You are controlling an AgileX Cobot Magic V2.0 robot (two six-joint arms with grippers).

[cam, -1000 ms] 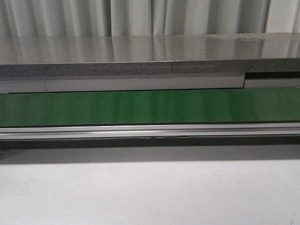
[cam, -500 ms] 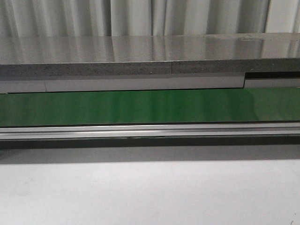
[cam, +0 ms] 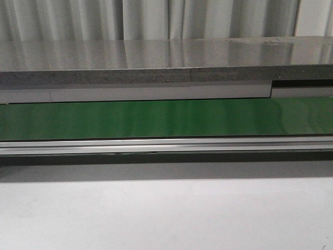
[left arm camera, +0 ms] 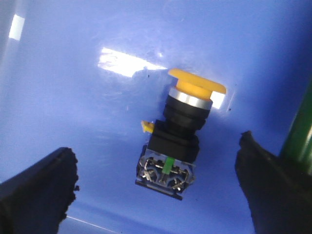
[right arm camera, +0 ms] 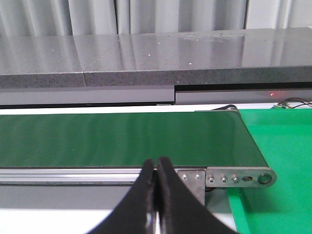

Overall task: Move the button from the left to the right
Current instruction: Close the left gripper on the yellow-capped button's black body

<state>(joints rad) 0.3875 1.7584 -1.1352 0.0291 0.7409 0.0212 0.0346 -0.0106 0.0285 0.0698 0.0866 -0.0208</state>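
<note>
A: Where do we see the button (left arm camera: 181,127)?

B: Lying on its side on a blue surface (left arm camera: 73,112), yellow head away from the fingers.

A: And our left gripper (left arm camera: 158,187)?

B: Spread wide, one finger on each side of the button, touching nothing.

A: The right gripper (right arm camera: 156,195)?

B: Closed, fingers pressed together and holding nothing, before the green conveyor belt (right arm camera: 117,139).

No text, label, brand, number or sign can be read in any view.
</note>
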